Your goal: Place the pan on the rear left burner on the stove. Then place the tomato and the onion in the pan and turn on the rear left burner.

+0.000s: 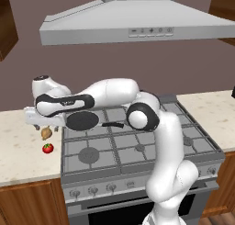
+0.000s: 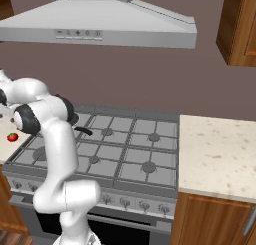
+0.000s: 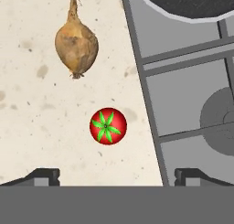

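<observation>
The pan (image 1: pixel 83 120) sits on the stove (image 1: pixel 137 148) at the rear left burner. One tomato (image 3: pixel 108 125) and one onion (image 3: pixel 76 46) lie apart on the tabletop (image 3: pixel 32 127), just beside the stove. Step in hand, judged: picking up the tomato. The jaws stand fully open, empty, above it. Next: descend, centre over the tomato, close.

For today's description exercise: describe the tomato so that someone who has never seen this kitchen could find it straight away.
Start at the grey stove and go to the pale speckled counter on its left. Two small things lie there near the stove's edge; the tomato is the round, bright red one with a green star top, unlike the tan, stalked onion beside it.
</observation>
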You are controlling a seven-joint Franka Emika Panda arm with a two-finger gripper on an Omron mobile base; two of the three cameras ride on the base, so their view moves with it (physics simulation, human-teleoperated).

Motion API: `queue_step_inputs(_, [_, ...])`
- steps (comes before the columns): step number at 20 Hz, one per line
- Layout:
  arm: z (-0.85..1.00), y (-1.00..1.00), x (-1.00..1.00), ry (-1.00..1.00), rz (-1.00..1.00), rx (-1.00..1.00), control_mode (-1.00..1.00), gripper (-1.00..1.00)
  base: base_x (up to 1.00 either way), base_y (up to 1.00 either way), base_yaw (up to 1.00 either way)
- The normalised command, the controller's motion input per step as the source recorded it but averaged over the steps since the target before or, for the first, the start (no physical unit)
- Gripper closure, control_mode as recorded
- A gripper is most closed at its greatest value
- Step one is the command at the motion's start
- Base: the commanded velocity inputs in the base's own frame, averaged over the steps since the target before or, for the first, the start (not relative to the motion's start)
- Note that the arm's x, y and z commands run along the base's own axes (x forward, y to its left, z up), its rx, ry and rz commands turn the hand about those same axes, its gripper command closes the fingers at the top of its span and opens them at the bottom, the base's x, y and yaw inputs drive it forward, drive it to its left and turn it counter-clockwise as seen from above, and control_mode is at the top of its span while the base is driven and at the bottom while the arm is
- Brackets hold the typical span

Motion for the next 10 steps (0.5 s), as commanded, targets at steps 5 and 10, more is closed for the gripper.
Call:
queue_step_inputs(5, [-0.04, 0.08, 0.06, 0.06, -0.05, 0.00, -1.00, -1.00, 0.00, 0.00, 0.00])
queue_step_inputs(10, [-0.34, -0.02, 0.11, 0.00, -0.02, 0.00, -1.00, -1.00, 0.00, 0.00, 0.00])
